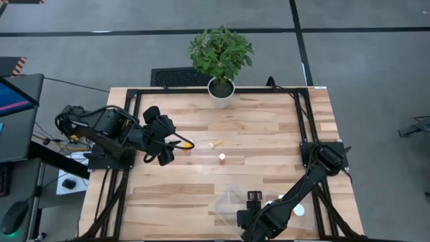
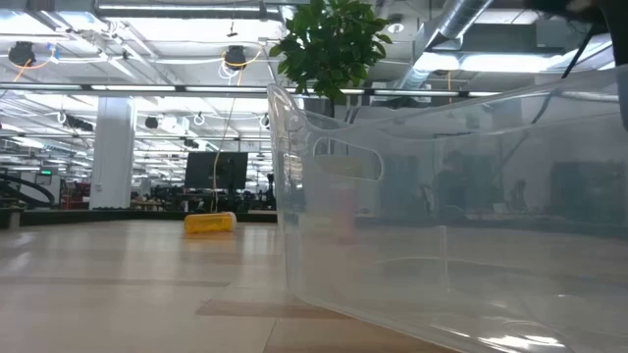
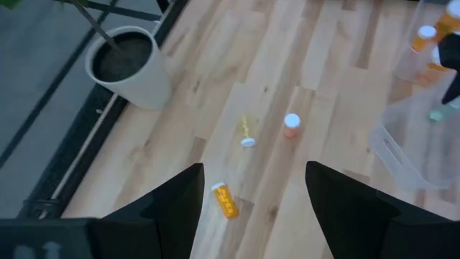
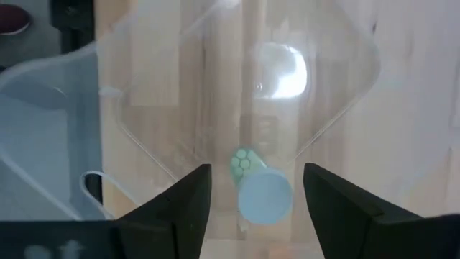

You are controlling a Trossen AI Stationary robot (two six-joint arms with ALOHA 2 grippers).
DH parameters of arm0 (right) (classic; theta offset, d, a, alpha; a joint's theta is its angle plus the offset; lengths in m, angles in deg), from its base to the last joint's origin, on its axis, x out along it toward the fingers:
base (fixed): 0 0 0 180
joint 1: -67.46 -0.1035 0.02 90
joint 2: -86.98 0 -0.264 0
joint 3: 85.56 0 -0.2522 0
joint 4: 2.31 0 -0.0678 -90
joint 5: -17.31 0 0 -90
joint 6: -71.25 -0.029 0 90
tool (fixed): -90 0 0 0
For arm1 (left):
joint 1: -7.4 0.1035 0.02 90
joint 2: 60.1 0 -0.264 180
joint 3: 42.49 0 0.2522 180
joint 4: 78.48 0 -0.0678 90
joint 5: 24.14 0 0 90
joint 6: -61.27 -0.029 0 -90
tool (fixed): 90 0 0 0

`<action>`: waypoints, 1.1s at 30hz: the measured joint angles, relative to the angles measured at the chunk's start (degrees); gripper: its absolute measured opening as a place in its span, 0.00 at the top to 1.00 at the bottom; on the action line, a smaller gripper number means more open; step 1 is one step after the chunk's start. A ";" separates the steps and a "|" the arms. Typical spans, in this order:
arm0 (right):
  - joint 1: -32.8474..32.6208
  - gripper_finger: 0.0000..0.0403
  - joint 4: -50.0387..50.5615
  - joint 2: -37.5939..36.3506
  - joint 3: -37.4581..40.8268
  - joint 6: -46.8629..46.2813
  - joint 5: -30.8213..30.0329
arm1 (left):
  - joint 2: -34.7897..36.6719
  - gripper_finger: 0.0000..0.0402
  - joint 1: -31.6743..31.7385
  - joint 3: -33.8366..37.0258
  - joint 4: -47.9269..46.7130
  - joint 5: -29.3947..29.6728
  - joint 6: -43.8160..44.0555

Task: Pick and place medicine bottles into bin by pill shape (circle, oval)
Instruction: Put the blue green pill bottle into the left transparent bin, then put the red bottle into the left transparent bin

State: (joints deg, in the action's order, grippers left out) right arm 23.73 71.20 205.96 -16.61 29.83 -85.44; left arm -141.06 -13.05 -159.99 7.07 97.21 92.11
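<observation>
Greenish bottle (image 4: 263, 191) (between open right hand (image 4: 255, 198))

Pale striped butcher-block wood tabletop (image 1: 269, 128), black frame. Round white plant pot (image 1: 220, 93), dark soil, green leaves. Clear colourless plastic bin (image 2: 451, 216). Amber-orange lying bottle (image 3: 225, 199), white cap. Yellowish lying bottle (image 3: 246, 132), white cap. Upright orange bottle (image 3: 291, 125), white cap. Pale greenish bottle (image 4: 260, 188), light cap, between dark right tool (image 4: 255, 188) fingers.

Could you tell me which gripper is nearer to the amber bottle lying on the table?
Left. The left gripper hovers high above the area near the amber bottle; the right gripper is far off over the clear bin.
</observation>
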 joint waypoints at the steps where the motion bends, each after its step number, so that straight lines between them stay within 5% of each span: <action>1: -0.02 0.43 0.02 -0.02 -0.68 0.46 0.00 | 0.00 0.41 0.00 0.00 0.00 -0.65 -0.03; 16: 3.52 0.44 12.87 -5.15 -9.14 7.33 -2.14 | 0.04 0.41 -3.12 0.00 0.62 -1.09 1.46; 24: 14.63 0.43 12.91 -15.63 -9.28 19.89 -8.16 | 2.50 0.40 -12.35 0.02 0.87 7.59 8.63; 33: 30.14 0.33 8.05 -13.90 -9.25 35.77 4.94 | 2.40 0.28 -18.60 0.00 -0.59 12.88 16.85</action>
State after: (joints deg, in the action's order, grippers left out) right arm 53.87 79.24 192.06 -25.87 65.60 -80.50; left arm -138.66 -31.65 -159.99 6.48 110.09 108.95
